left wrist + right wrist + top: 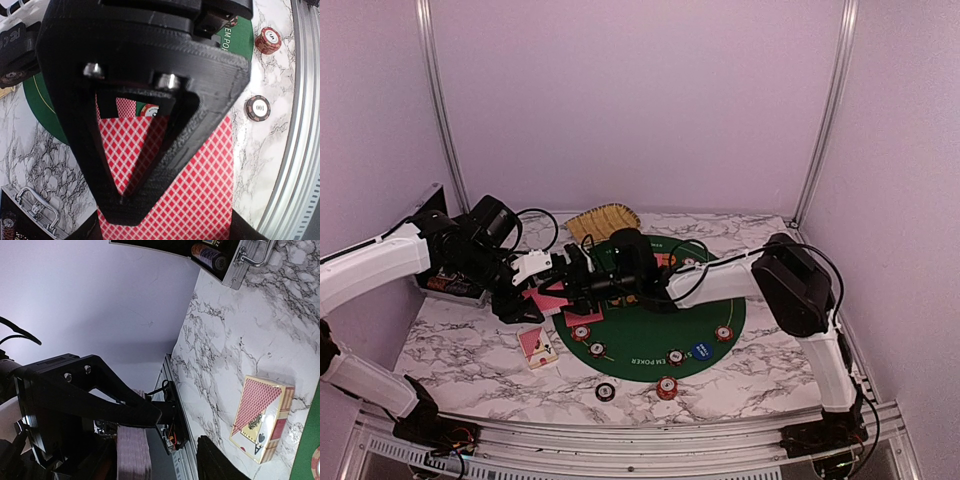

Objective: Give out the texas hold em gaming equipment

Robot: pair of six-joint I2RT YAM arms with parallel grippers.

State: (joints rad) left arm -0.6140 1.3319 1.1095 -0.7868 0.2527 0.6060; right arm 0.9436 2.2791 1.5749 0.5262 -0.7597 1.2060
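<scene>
My left gripper (542,293) is shut on a stack of red-backed playing cards (200,190), held above the table's left part. In the left wrist view the stack fills the lower middle. My right gripper (570,285) reaches across the green mat (650,340) to the same stack. Its black triangular finger (150,50) lies over the card backs. The right wrist view shows the stack's edge (132,455) against that finger, with a gap to the other finger (217,462). Striped chips (581,332) and a blue button (700,350) lie on the mat.
A card box (538,347) lies on the marble left of the mat. A red chip (666,387) and a dark chip (605,392) sit near the front edge. The yellow basket (603,220) is at the back, the black case (445,283) at the far left.
</scene>
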